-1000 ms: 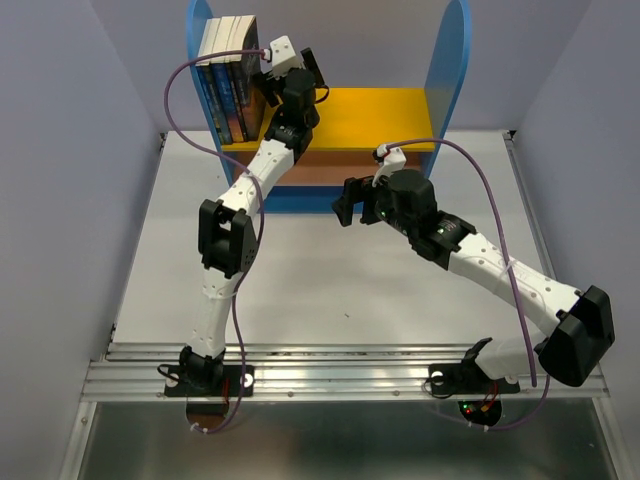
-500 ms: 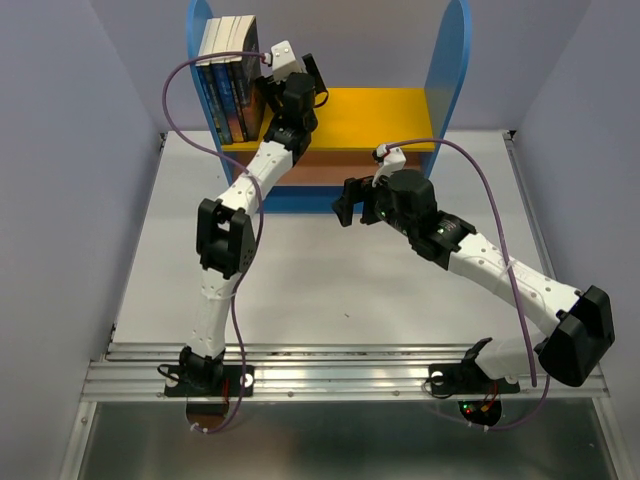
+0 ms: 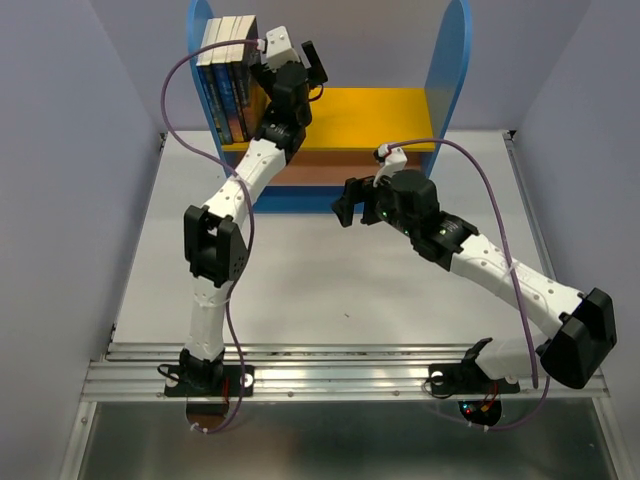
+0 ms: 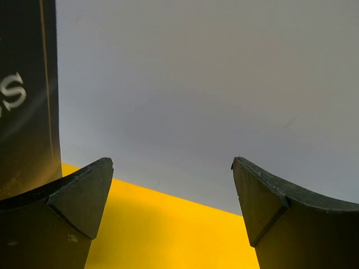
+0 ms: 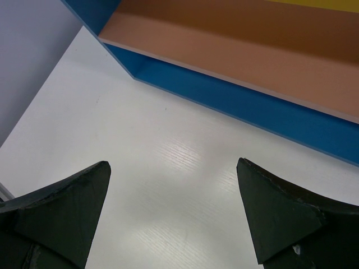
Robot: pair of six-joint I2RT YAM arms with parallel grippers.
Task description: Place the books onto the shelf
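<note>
Top external shows my left gripper (image 3: 303,62) has lifted slightly away from the books (image 3: 228,80), which stand upright at ten o'clock on the shelf (image 3: 380,112). It and my right gripper (image 3: 346,206) both gape wide and empty, so shelving looks done.

Book (image 4: 28,112) title partly off-frame.

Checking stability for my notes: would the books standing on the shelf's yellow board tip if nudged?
Leftward, probably not: the books stand upright against the blue side panel. Rightward they might topple: they look thin, with only bare yellow board there.
</note>
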